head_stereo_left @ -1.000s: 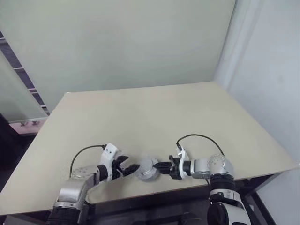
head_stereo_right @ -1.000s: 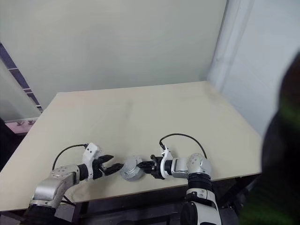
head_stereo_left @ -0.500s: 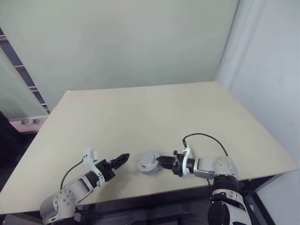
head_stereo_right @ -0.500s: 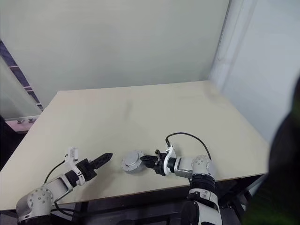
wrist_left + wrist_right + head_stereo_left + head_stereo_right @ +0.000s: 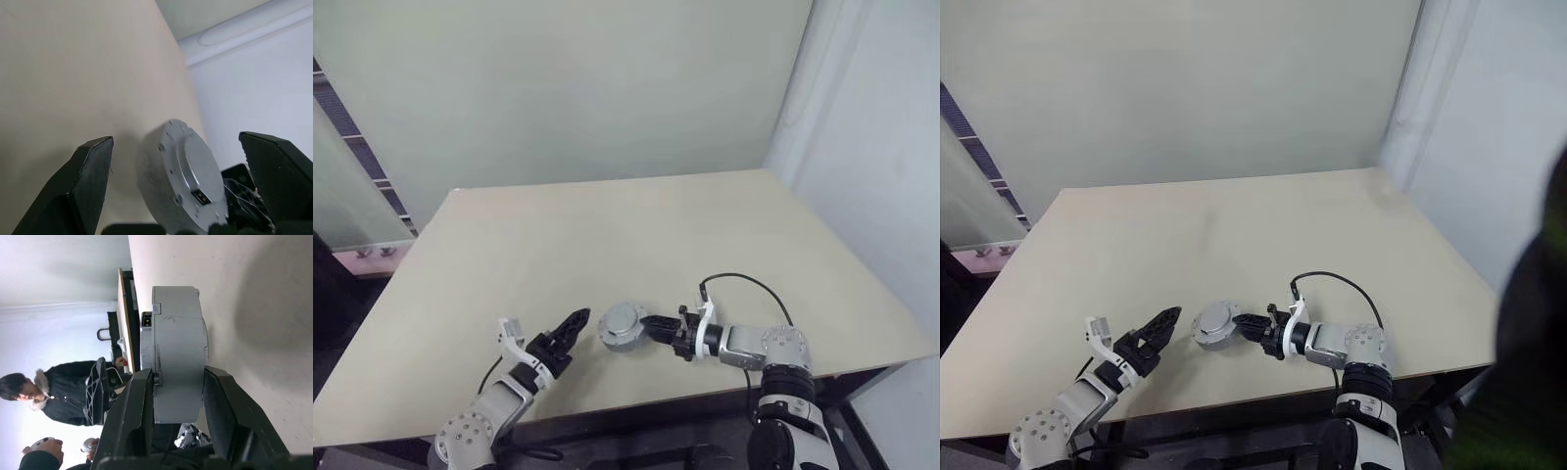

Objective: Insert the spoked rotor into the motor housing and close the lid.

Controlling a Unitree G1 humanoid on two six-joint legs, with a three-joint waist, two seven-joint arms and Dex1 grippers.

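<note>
Motor housing [image 5: 624,324] (lid on, looks done) is held up off the table [image 5: 607,235] by the right gripper [image 5: 656,327], pinched by its edge w/ left gripper [image 5: 576,321] wide open nearby, so it could slip & drop.

Your head views look down from above the worktop [image 5: 607,235]. Both wrist views sit close, facing the motor housing [image 5: 183,178] from opposite sides.

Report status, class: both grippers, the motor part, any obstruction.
Right gripper shut on closed grey motor housing, held off the table. Left gripper open, beside it, not touching. Nothing in the way.
</note>
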